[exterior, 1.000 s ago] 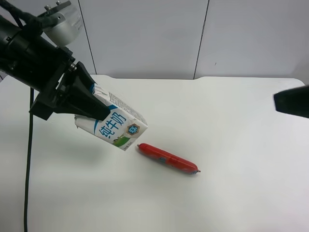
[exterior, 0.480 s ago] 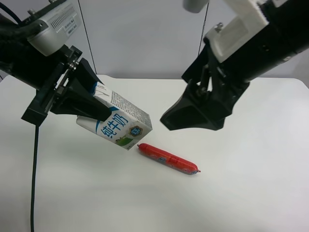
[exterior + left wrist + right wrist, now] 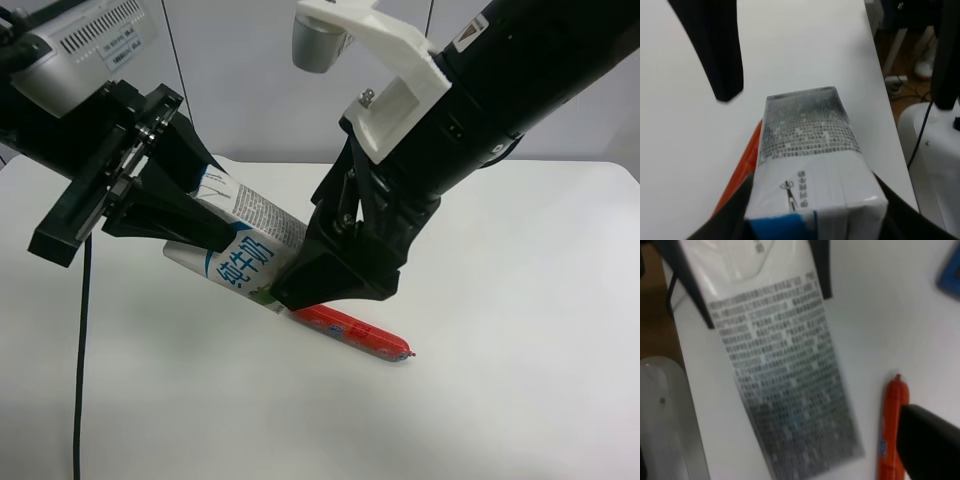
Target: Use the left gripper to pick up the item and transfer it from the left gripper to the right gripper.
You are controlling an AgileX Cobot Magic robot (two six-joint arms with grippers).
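Black-fingered, the left gripper [image 3: 220, 205] is closed on the blue-topped end of the milk carton [image 3: 245, 265], one finger on each side. It holds the carton tilted above the white table [image 3: 520, 330], with the free end pointing down toward the right gripper [image 3: 335, 285]. That gripper's jaws stand wide apart. In the left wrist view its two fingers [image 3: 722, 60] flank the carton's far end without touching it, and the right wrist view shows one finger well clear of the carton's printed side. The carton's top fold is closed, so its contents cannot be seen.

A red sausage [image 3: 355, 335] lies on the table just beyond the carton's lower end, partly under the right gripper.

The high camera alone shows the carton's blue characters and green patch. It also shows the grey-white labelled box [image 3: 85, 45] and trailing black cable [image 3: 80, 380] on the left arm, and the white bracket [image 3: 390, 60] with its grey cylinder [image 3: 315, 45] on the right arm.

Only the left wrist view catches the small scissors mark printed by the top fold. Only the right wrist view takes in the corner of a blue block [image 3: 950, 270] on the table, well away from the carton, and the dense grey text on the carton's side.
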